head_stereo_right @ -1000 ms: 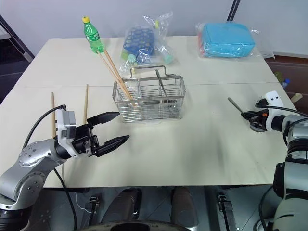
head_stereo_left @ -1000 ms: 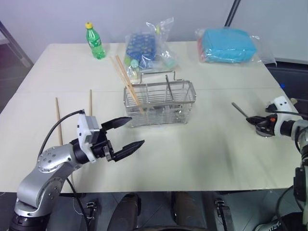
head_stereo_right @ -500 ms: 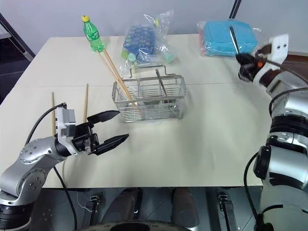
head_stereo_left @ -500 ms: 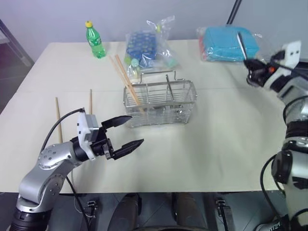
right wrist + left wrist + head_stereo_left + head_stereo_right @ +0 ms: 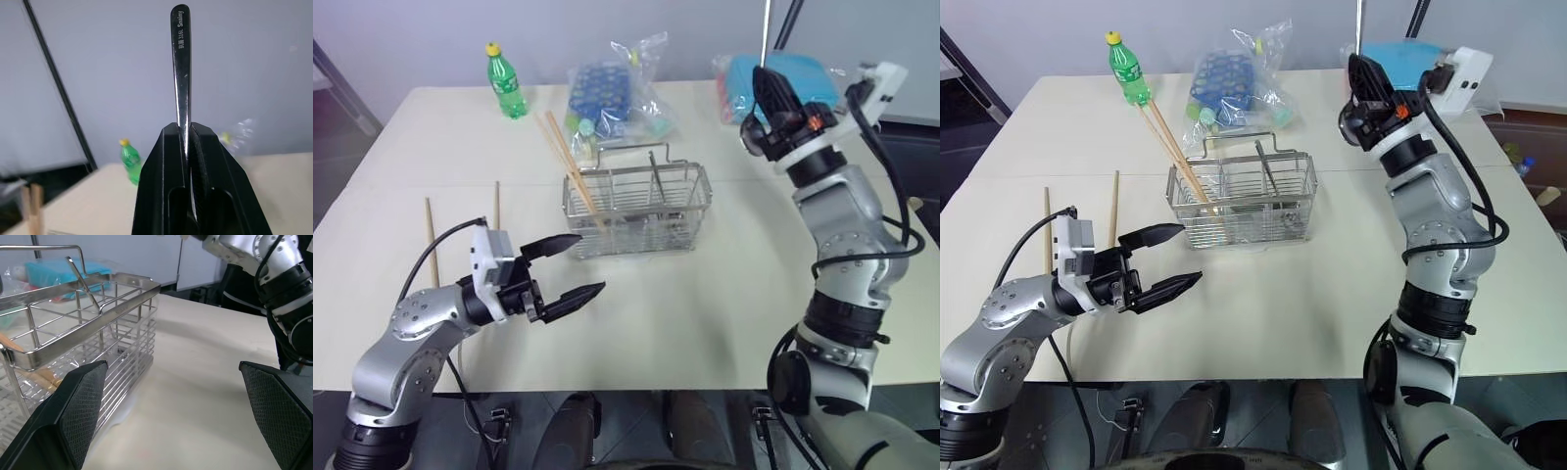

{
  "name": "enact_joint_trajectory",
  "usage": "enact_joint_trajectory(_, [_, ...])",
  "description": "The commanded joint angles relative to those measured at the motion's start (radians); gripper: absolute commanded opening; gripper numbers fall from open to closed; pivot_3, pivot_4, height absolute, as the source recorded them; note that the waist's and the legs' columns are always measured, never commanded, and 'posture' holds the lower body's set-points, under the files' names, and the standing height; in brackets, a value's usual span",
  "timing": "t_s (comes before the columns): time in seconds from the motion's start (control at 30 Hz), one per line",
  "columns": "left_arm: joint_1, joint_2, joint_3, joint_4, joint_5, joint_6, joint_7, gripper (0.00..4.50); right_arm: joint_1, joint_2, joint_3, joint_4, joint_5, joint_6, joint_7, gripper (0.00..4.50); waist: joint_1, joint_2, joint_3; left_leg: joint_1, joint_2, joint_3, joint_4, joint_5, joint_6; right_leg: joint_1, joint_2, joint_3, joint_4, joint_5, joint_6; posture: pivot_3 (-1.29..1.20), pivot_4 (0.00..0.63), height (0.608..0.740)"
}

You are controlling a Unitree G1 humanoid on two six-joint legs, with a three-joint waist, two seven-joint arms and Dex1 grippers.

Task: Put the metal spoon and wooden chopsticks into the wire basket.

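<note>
The right hand (image 5: 1363, 86) pinches the metal spoon (image 5: 180, 63) handle-up, at two o'clock from the wire basket (image 5: 1244, 201), likely for dropping it in. The left hand (image 5: 570, 267) waits released near loose wooden chopsticks (image 5: 432, 245) on the table (image 5: 705, 304).

Bright, even, diffuse light w/ soft faint shadows on the table (image 5: 724, 294). Slight sheen on the wire basket (image 5: 638, 208); pale reflection beneath it in left wrist view. Plastic bags (image 5: 617, 93) glint a bit. Head views sharp, mild bending twd edges. Right wrist view: metal spoon (image 5: 181, 73) handle crisp, green bottle (image 5: 129, 159) and backgrnd soft, out of focus.
</note>
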Motion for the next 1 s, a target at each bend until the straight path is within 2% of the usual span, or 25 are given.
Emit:
enact_joint_trajectory(0.03, [-0.008,0.009,-0.004,-0.015,-0.004,0.004,-0.004,4.50,0.013,0.038,0.050,-0.065,0.022,-0.014,-0.023,0.06,-0.001,0.000,0.000,0.000,0.000,0.000,0.000,0.000,0.000,0.000,0.000,0.000,0.000,0.000,0.000,0.00,0.150,0.740])
enact_joint_trajectory(0.4, [-0.006,-0.006,-0.010,-0.048,-0.008,0.020,0.037,4.50,0.100,0.091,0.173,-0.009,-0.022,-0.084,0.035,0.06,-0.002,0.000,0.000,0.000,0.000,0.000,0.000,0.000,0.000,-0.001,0.000,0.000,0.002,0.000,0.000,0.00,0.150,0.740])
enact_joint_trajectory(1.0, [0.025,-0.008,0.001,-0.106,-0.028,0.042,0.115,4.50,0.086,0.152,0.248,0.097,-0.073,-0.152,0.079,0.06,-0.003,0.000,0.000,0.000,0.000,0.000,0.000,0.000,0.000,-0.002,0.000,0.000,0.003,0.000,0.000,0.00,0.150,0.740])
